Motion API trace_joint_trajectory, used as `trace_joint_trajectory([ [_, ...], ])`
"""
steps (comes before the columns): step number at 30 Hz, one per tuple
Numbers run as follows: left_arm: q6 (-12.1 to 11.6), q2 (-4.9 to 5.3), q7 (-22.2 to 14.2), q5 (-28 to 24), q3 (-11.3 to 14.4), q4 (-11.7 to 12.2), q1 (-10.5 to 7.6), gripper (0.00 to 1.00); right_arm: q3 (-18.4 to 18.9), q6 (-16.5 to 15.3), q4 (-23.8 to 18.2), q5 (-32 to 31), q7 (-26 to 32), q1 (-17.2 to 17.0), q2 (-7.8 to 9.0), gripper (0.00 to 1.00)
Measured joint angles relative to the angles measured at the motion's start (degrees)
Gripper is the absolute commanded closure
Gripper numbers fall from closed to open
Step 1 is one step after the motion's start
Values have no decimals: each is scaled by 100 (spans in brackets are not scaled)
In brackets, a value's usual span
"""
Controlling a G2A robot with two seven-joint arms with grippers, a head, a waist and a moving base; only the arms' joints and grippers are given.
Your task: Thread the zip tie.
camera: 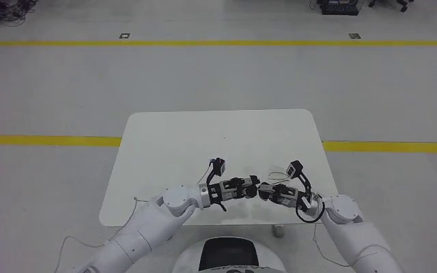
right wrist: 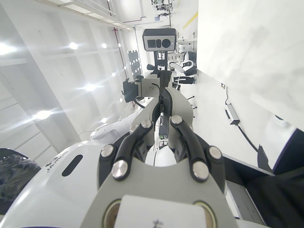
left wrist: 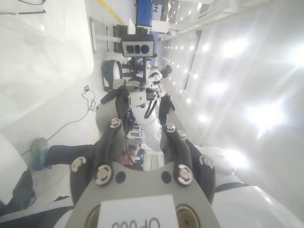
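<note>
White and round-cornered, your tabletop (camera: 171, 143) is the biggest thing here, and everything else sits on it or over it. Your left arm (camera: 171, 203) lies across its near edge on the left side and your right arm (camera: 345, 213) across the same edge on the right. The two meet above the near half of the tabletop, a little right of its middle. There your left pincer (camera: 250, 185) and right pincer (camera: 268, 192) stand tip to tip, touching or just short of it; from above you cannot tell which. Your left pincer is wide, its fingers (left wrist: 119, 110) well apart. Your right pincer is narrow, with its black ribbed pads (right wrist: 166, 106) close together, and you cannot make out what they pinch, if anything. What looks like the zip tie (left wrist: 125, 141), a thin black strand, runs lengthwise through the left pincer's gap, close to one finger and clear above the tabletop. Two more thin black ties (left wrist: 43, 0) lie flat on the tabletop, farther from its near edge and well apart from both pincers.
</note>
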Motion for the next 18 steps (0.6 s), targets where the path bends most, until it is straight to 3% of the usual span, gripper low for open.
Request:
trace_joint_trajectory([
  [6,5,-3,1,13,2,15,3,75,18,-30,-21,58,-23,-26,10,100],
  [8,8,-5,5,17,4,24,2,80,22,-42,-11,101,-16,-31,11,100],
  [18,68,-29,2,14,51,102,-24,83,-10,-68,51,211,34,-15,14,100],
])
